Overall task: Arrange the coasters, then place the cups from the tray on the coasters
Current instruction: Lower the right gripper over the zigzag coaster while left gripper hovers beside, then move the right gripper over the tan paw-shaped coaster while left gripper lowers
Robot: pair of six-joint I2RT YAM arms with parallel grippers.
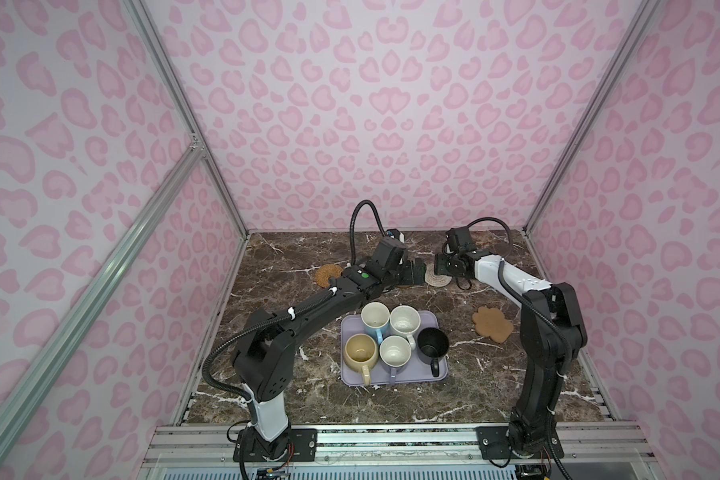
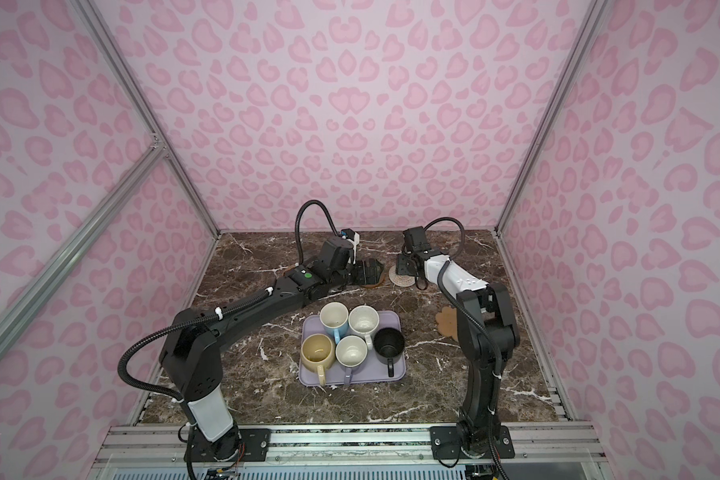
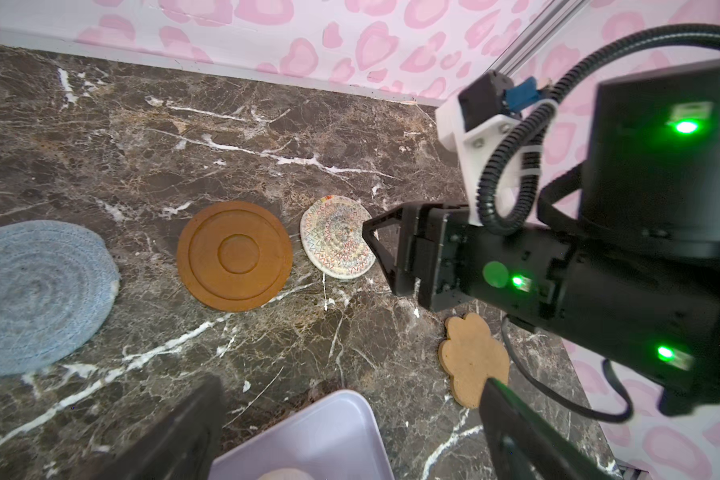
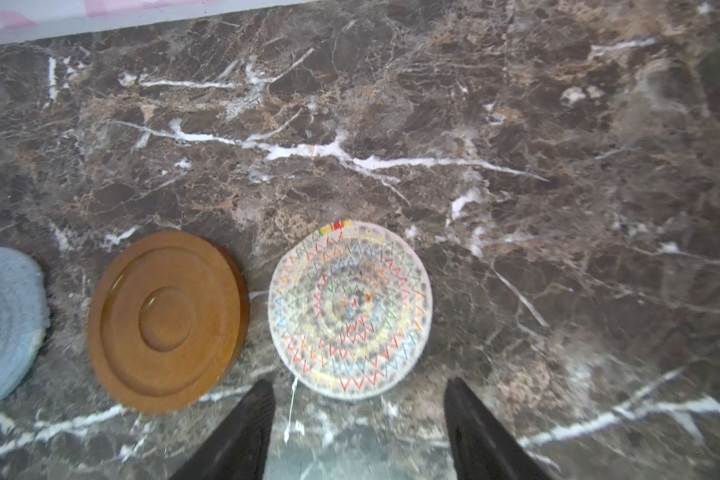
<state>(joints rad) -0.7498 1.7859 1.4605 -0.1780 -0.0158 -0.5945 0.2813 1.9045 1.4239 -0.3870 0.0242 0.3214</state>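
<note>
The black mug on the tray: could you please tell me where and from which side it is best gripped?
Probably the handle, from above: the black mug stands upright at the tray's right end, its handle pointing toward the near rim with bare tray either side, while the lavender mug crowds its left wall.

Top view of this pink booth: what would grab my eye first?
A lavender tray in the middle of the marble table, crowded with five mugs. Behind it, two black arms reach toward a brown coaster and a beige coaster lying side by side; a paw-shaped cork coaster lies apart on the right.
</note>
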